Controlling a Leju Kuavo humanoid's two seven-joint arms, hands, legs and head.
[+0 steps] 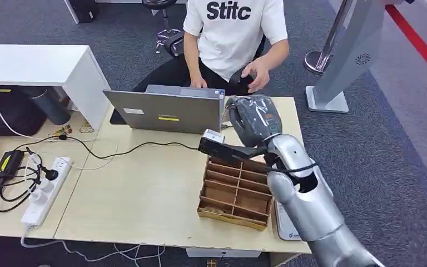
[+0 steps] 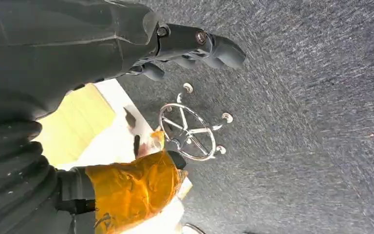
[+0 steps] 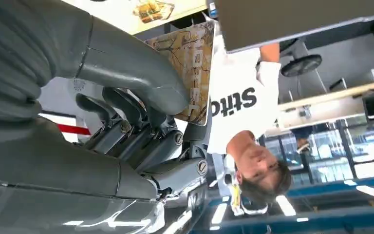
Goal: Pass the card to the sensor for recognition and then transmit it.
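Observation:
My right hand hovers over the table's far right part, just right of the open grey laptop. In the right wrist view the thumb and the dark fingers pinch a brown patterned card; the card stands on edge close to the laptop's lid. A small white device is mounted on my right wrist, just below and left of the hand. My left hand hangs over the carpet with loosely bent fingers and nothing in it; its thumb is wrapped in orange tape.
A wooden divided organiser stands under my right forearm, with a flat white device beside it. A person in a white shirt sits behind the table, one hand on a black object. Power strip and cables lie at the left.

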